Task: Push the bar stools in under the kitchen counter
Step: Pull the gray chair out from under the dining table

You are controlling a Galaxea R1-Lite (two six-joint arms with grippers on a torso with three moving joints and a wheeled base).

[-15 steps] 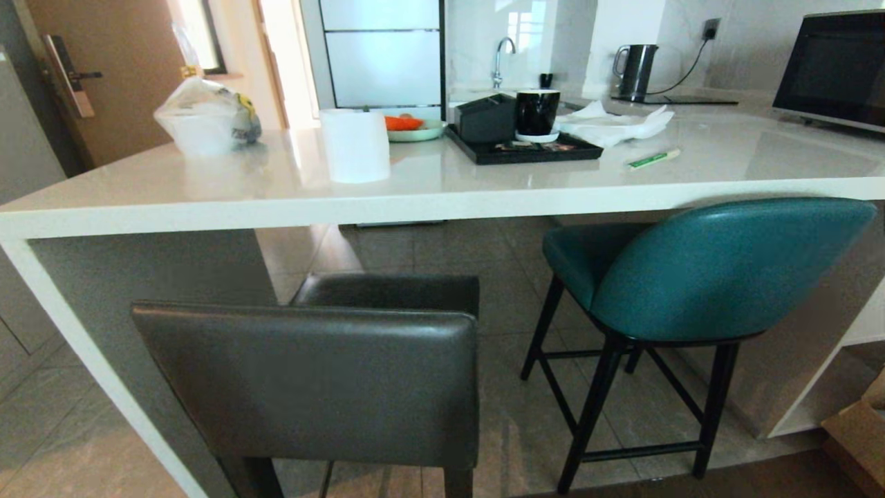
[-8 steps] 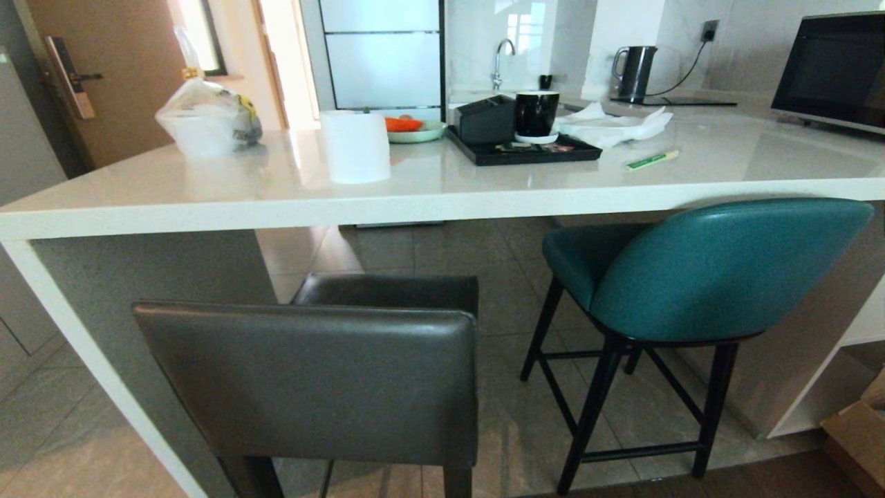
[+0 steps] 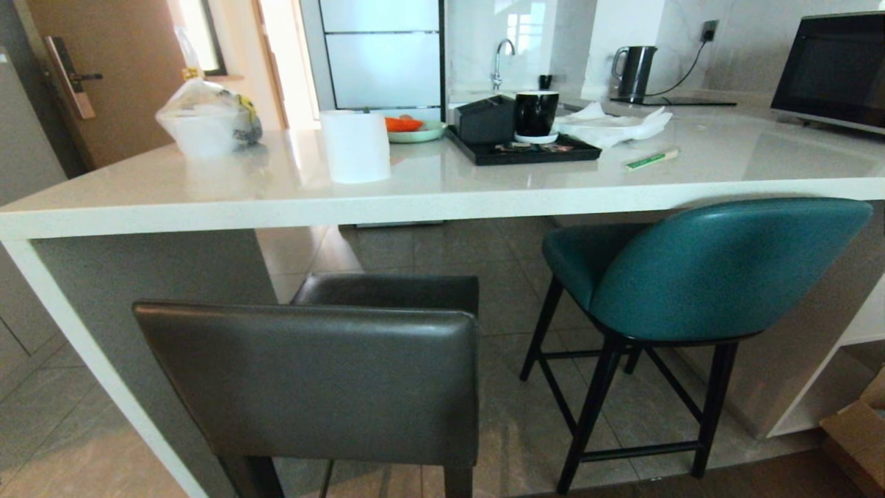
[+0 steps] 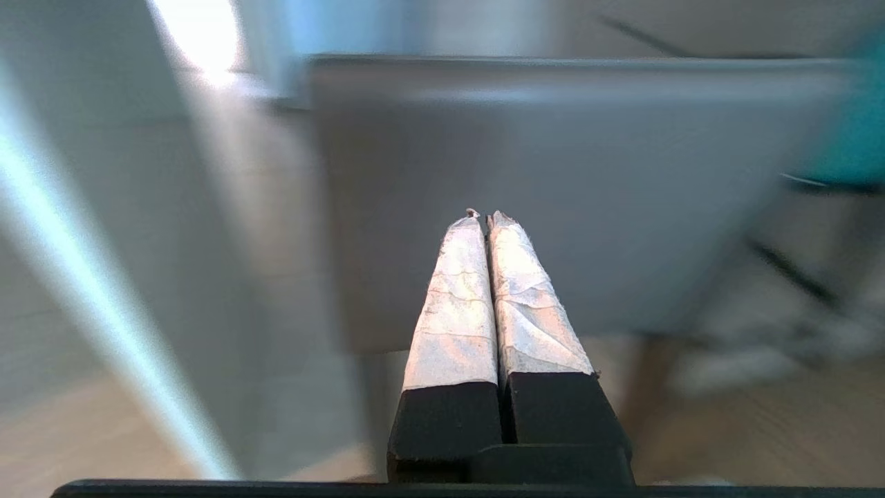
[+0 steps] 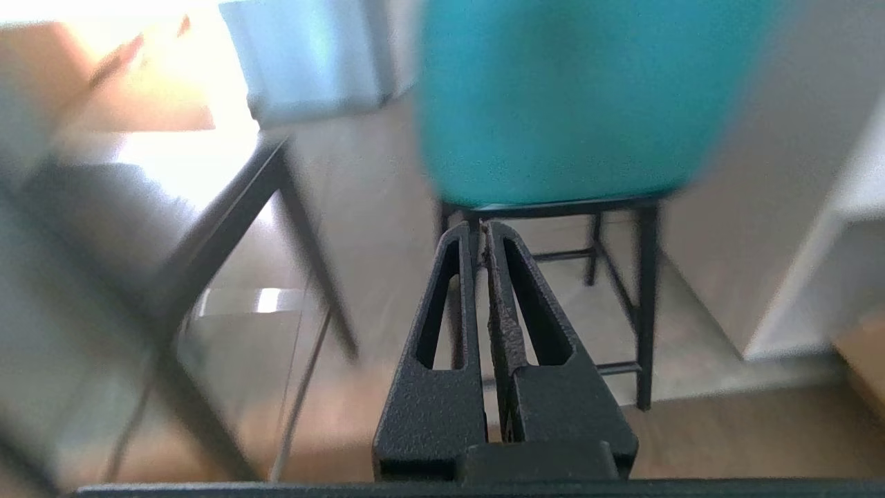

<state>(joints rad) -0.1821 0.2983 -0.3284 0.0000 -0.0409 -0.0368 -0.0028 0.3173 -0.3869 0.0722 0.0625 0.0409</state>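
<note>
The grey leather stool, square-backed, stands out from the glossy white counter; the rounded teal stool sits half under it. Left gripper and right gripper face the stools, jaws together, holding nothing.

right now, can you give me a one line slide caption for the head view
Grey stool and teal stool stand pulled out from the white counter, neither pushed in yet.
</note>
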